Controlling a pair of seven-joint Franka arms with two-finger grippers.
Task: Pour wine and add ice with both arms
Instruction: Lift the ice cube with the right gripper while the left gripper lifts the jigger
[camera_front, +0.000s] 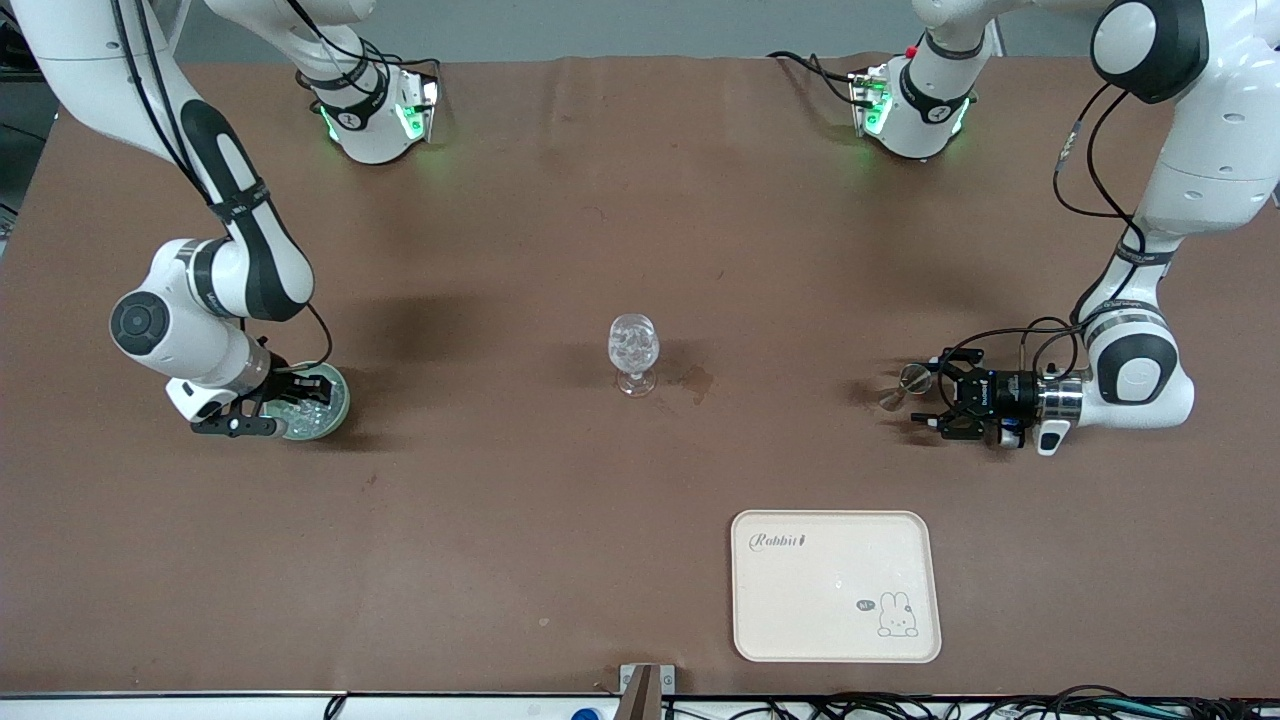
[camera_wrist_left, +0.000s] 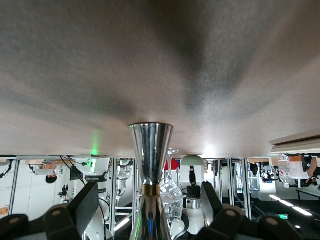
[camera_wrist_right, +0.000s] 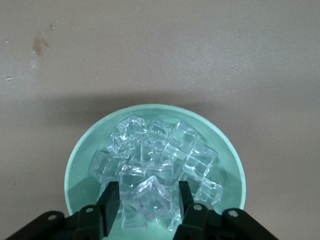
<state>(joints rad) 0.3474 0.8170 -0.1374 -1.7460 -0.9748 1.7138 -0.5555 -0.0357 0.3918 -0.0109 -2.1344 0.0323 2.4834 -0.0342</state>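
Brown-covered table.

Right claw down inside a pale green bowl near the table edge at the right arm's end. Bowl piled with ice. Fingers set either side of one cube at the top of the pile, narrowed close to its faces; cannot tell whether actually gripped.

Left claw low, near the table edge at the left arm's end, turned sideways toward the middle. Fingers spread wide, flanking a metal double-cone jigger standing upright on the table with a brass band at its waist. Fingers clear of the jigger on both sides; not gripped.

Wine glass upright at the table's centre, well apart from both claws, its bowl holding clear ice chunks. Small dark stain on the cloth just beside the foot, toward the left arm's end.

Cream tray with a rabbit drawing near the table edge closest to the front camera, nearer the left arm's end than the glass.
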